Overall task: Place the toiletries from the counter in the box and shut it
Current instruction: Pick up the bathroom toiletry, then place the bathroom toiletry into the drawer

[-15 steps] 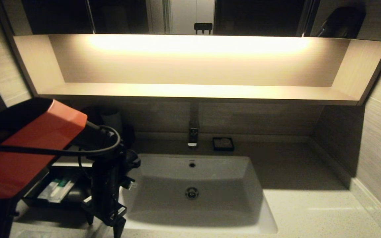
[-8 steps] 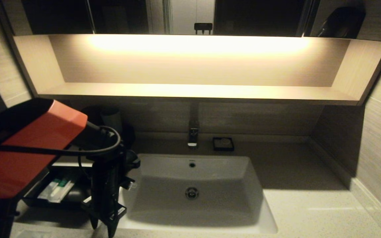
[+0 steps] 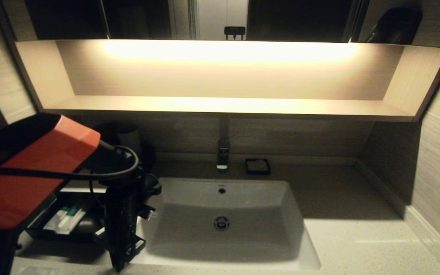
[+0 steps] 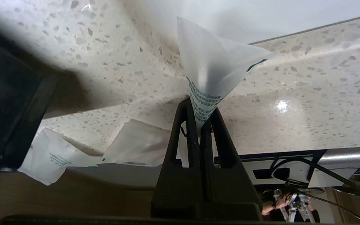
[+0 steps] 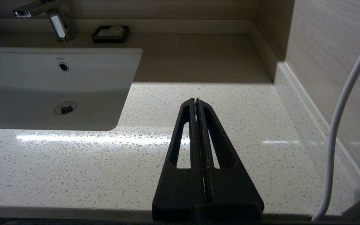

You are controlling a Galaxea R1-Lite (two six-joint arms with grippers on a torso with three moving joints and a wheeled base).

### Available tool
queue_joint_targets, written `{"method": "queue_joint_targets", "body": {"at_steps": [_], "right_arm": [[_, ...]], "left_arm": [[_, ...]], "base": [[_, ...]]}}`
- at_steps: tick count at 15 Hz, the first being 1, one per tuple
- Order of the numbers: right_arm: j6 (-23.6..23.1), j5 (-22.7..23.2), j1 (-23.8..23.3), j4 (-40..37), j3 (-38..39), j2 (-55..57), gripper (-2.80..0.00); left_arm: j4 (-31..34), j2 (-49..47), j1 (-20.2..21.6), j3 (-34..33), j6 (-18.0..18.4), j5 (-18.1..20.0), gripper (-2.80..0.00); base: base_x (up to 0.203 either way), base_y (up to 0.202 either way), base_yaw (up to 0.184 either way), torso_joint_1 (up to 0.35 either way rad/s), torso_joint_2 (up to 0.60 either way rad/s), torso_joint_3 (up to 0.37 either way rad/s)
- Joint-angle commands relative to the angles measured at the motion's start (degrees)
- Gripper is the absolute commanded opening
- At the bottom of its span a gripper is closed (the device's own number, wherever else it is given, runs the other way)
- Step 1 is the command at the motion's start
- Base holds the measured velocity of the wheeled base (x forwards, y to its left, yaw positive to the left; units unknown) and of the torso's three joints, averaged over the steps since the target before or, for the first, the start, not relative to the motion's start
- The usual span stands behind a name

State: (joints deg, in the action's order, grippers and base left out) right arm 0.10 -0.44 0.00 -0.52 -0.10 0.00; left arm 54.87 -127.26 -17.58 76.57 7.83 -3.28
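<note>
My left gripper (image 3: pixel 117 263) points down over the speckled counter (image 3: pixel 357 244) at the front left corner of the basin (image 3: pixel 189 191). In the left wrist view it (image 4: pixel 200 107) is shut on a white sachet (image 4: pixel 211 68) with green print. Two more white sachets (image 4: pixel 50 156) (image 4: pixel 139 145) lie on the counter beside it. The black box's drawer (image 3: pixel 36 229) stands pulled out to the left, with several toiletries (image 3: pixel 66 219) inside. The arm hides most of the box top. My right gripper (image 5: pixel 196 101) is shut and empty above the counter to the right of the basin.
A faucet (image 3: pixel 223 156) and a small black dish (image 3: pixel 258 166) stand behind the basin. A pale cup (image 3: pixel 128 137) stands at the back left. The lit wooden shelf (image 3: pixel 224 105) hangs above. A white cable (image 5: pixel 345 109) runs by the right wall.
My left gripper's tip has shifted a little to the left, toward the drawer, and its fingers have closed on the sachet. Nothing else has moved.
</note>
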Motion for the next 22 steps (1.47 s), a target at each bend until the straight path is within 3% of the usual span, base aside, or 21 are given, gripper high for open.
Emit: {"method": "queue_joint_targets", "body": {"at_steps": [1,11,15,19,22], "right_arm": [[0.0,0.0,0.0,0.0,0.0,0.0,-2.8],[0.0,0.0,0.0,0.0,0.0,0.0,-2.8],[0.0,0.0,0.0,0.0,0.0,0.0,-2.8],[0.0,0.0,0.0,0.0,0.0,0.0,-2.8],[0.0,0.0,0.0,0.0,0.0,0.0,-2.8]], "left_arm": [[0.4,1.6,0.0,-0.1,-0.8,0.0,-2.8],[4.7,20.2,1.3,0.5,-1.7,0.2,-2.8],[4.5,24.9,9.5,0.9,-1.2,-0.4,-2.8],[4.9,22.6,20.1,8.3,1.6,-0.6,-2.8],[5.1,18.1,24.5,13.8,3.6,-2.5,-2.8]], "base": [[0.0,0.0,0.0,0.0,0.0,0.0],[0.0,0.0,0.0,0.0,0.0,0.0],[0.0,0.0,0.0,0.0,0.0,0.0],[0.0,0.0,0.0,0.0,0.0,0.0],[0.0,0.0,0.0,0.0,0.0,0.0]]}}
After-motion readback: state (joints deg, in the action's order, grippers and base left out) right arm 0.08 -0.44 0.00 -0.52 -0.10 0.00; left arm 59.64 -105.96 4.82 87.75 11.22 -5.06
